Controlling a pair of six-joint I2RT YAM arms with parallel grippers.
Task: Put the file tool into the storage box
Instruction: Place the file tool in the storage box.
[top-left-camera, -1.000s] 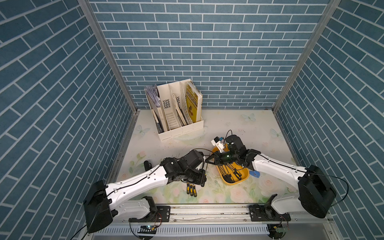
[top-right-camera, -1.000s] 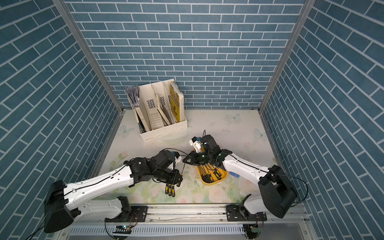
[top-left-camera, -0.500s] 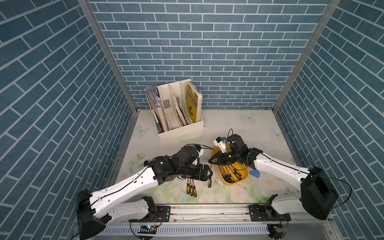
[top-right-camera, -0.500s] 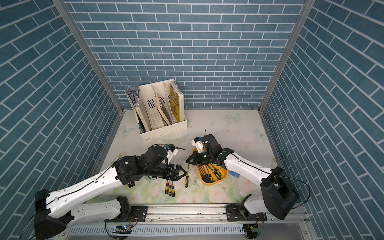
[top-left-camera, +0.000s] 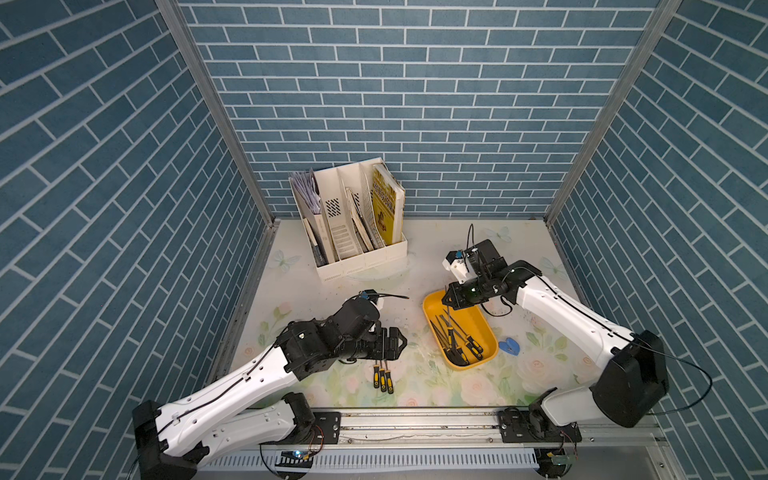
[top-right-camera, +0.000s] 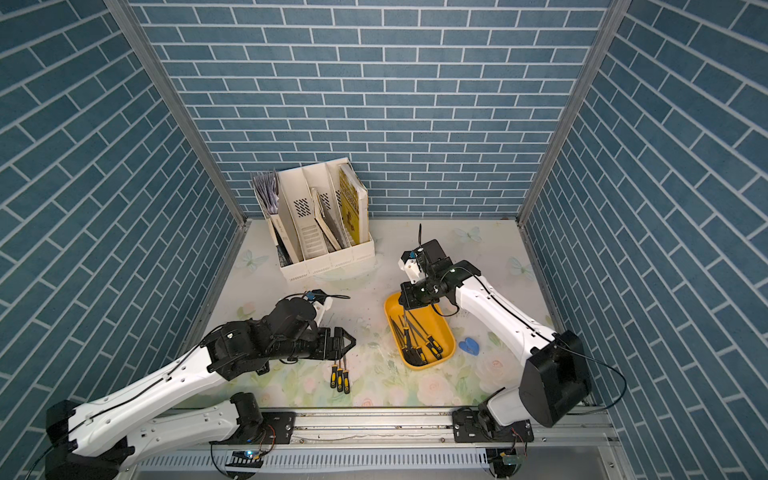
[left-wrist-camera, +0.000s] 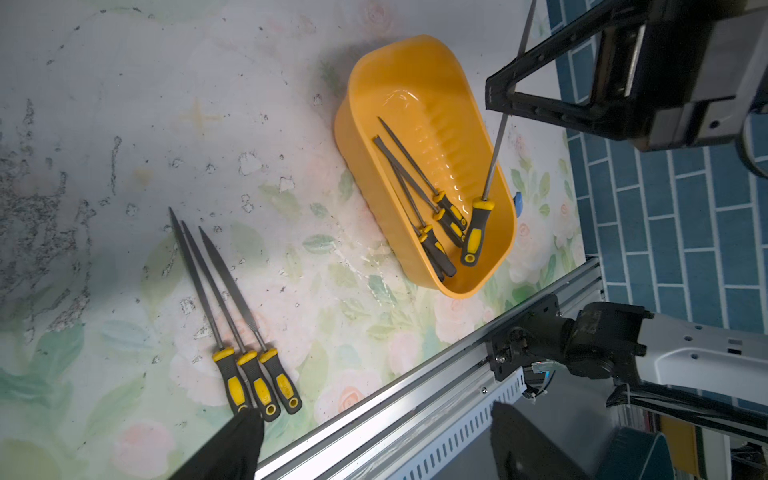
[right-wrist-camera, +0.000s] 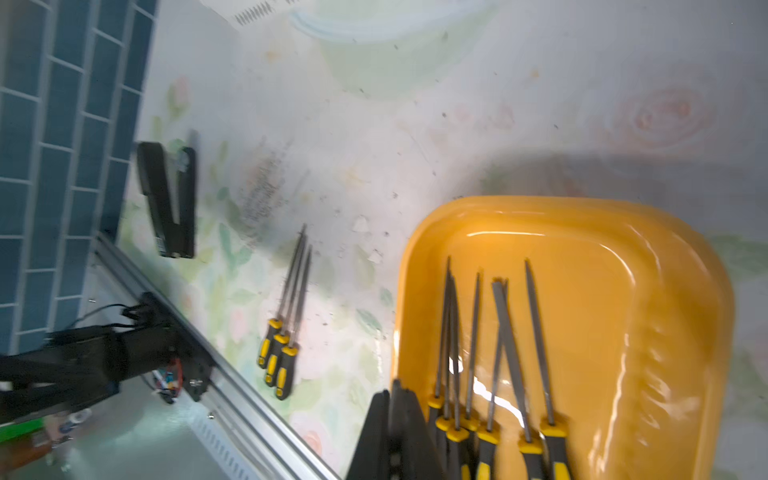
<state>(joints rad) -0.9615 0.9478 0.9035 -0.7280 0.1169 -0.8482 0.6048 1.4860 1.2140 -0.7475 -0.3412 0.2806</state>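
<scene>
orange-yellow plastic, shallow and round-cornered: that is the tray (top-left-camera: 478, 320), sitting on the flowered table (top-left-camera: 436, 257) on my right side, and in both top views (top-right-camera: 436, 328) its long side runs slantwise toward the front rail. my right gripper (top-left-camera: 448, 305) hangs over the tray's far end with its jaws pinched narrow on the bare metal shaft of one file (left-wrist-camera: 494, 158). seen from my left wrist, that file hangs steeply from the right gripper (left-wrist-camera: 500, 97), its yellow-and-black handle (left-wrist-camera: 476, 230) down inside the tray at the end nearer the rail; i cannot tell whether the handle touches the bottom. other files (left-wrist-camera: 415, 174) lie flat in the tray beside it, handles toward the same end, and my right wrist camera looks down along them (right-wrist-camera: 498, 332). my left gripper (top-left-camera: 401, 343) is spread wide and holds nothing, level above the table and well apart from the tray. just in front of it, three more files (top-left-camera: 382, 378) lie side by side on the table, touching, handles toward the rail (left-wrist-camera: 249, 365). a white organizer with books (top-left-camera: 357, 232) stands at the back, and a small blue heart-shaped thing (top-left-camera: 509, 345) lies just beside the tray.
</scene>
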